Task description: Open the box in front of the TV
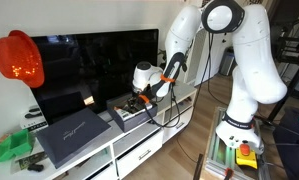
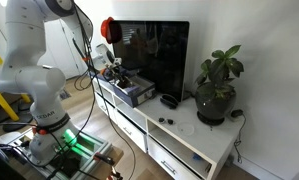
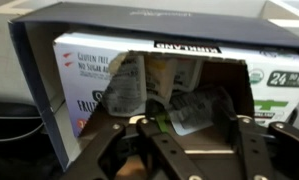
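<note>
The small dark grey box [image 1: 129, 113] sits on the white cabinet in front of the black TV [image 1: 99, 62] and shows in both exterior views [image 2: 132, 93]. My gripper [image 1: 142, 98] hangs just over the box, close to the TV [image 2: 154, 58] screen. In the wrist view the box [image 3: 39, 90] stands close ahead, its top open and printed food packages showing inside. My gripper [image 3: 197, 122] has its fingers spread, with nothing clearly clamped between them. Its tips [image 2: 116, 75] are hard to make out in the exterior views.
A larger flat dark grey box [image 1: 71, 134] with pale writing lies beside the small one. A red round object [image 1: 17, 58] stands at the TV's far end. A potted plant [image 2: 217, 85] and small dark items [image 2: 170, 100] sit on the white cabinet [image 2: 189, 140].
</note>
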You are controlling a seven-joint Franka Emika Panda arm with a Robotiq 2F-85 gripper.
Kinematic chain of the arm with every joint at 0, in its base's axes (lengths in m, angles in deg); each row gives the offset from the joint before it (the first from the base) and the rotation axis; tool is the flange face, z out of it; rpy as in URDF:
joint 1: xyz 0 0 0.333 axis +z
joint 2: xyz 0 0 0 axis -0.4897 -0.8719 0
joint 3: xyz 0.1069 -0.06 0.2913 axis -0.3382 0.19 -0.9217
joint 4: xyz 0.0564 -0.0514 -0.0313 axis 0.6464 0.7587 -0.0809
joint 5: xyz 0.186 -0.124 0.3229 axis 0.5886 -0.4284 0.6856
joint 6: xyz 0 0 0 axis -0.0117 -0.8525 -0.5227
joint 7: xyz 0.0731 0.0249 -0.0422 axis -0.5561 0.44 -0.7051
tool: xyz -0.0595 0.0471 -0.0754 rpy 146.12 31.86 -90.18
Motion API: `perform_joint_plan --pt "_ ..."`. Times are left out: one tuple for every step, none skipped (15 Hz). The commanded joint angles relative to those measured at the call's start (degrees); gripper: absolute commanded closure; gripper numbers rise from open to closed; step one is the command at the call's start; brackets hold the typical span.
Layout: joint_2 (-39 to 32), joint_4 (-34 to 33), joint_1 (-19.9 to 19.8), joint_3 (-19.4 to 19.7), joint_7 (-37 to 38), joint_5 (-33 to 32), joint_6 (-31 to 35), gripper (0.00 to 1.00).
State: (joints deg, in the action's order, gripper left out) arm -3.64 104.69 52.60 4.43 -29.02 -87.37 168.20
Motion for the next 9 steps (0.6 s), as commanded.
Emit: perform_joint_plan --pt "-5.57 -5.39 10.11 12.29 13.19 -5.8 8.41 0.68" --pt "-7.3 -6.58 13.24 16.22 16.11 -5.92 11.05 0.77" --pt "-9.45 -7.81 16.51 20.33 18.64 -5.36 13.98 0.83" --pt "-12.09 -8.98 20.4 25.19 20.77 -4.4 17.18 0.91" --pt "-15.74 -10.76 23.52 29.32 22.35 -2.91 20.44 0.97" --pt "-18.95 -11.79 26.76 33.51 23.54 -0.84 22.94 0.99" --pt "-22.15 -11.41 29.87 37.16 24.44 1.78 25.33 1.0" --pt "-24.93 -11.18 31.74 39.31 25.06 4.25 26.95 1.0" --pt "-27.48 -10.74 32.83 40.33 25.34 6.58 27.64 1.0"
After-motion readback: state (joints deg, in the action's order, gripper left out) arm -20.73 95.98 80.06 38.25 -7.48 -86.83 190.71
